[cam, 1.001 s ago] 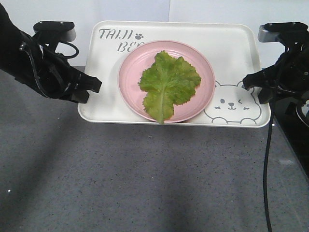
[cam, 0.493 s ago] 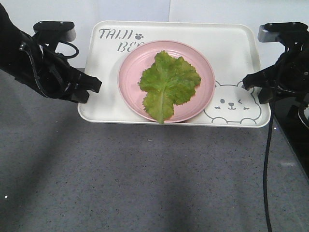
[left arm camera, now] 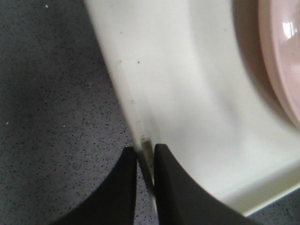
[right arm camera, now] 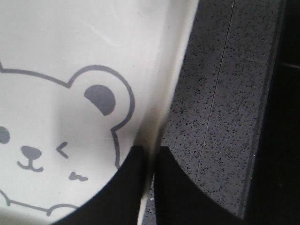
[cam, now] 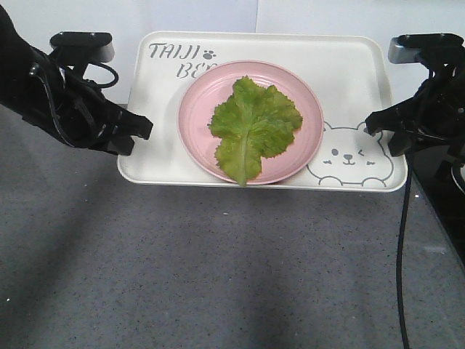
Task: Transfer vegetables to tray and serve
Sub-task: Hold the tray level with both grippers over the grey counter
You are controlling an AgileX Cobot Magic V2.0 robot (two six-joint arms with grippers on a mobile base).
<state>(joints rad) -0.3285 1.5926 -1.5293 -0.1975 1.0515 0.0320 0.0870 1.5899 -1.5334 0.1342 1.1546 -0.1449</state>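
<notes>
The green lettuce leaf lies on a round pink plate, which sits on the cream tray with grey lettering and a bear face. My left gripper is shut on the tray's left rim; in the left wrist view its fingers pinch the rim. My right gripper is shut on the tray's right rim; in the right wrist view its fingers clamp the rim beside the bear's ear. The tray is held above the table.
The grey speckled tabletop spreads in front of the tray. A white wall stands behind it. A black cable hangs from the right arm, and a dark edge runs along the table's right side.
</notes>
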